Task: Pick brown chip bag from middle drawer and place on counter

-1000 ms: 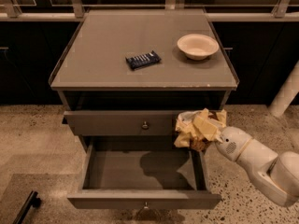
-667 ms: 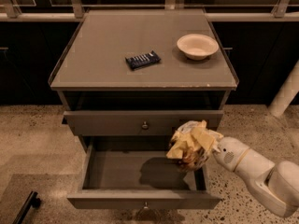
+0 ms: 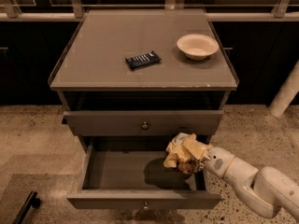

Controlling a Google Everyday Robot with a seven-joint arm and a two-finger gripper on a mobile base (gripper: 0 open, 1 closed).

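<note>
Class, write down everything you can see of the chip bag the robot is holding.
The chip bag is crumpled foil, brown and cream-tan with pale patches. It hangs above the right side of the open drawer, casting a shadow on its floor. Only the claw, at the bag's right on the end of the white arm, touches it.

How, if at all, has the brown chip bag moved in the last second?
Yes. Gripped on its right by the pincer, the brown chip bag sank leftwards, from level with the upper knob to above the open drawer.
</note>
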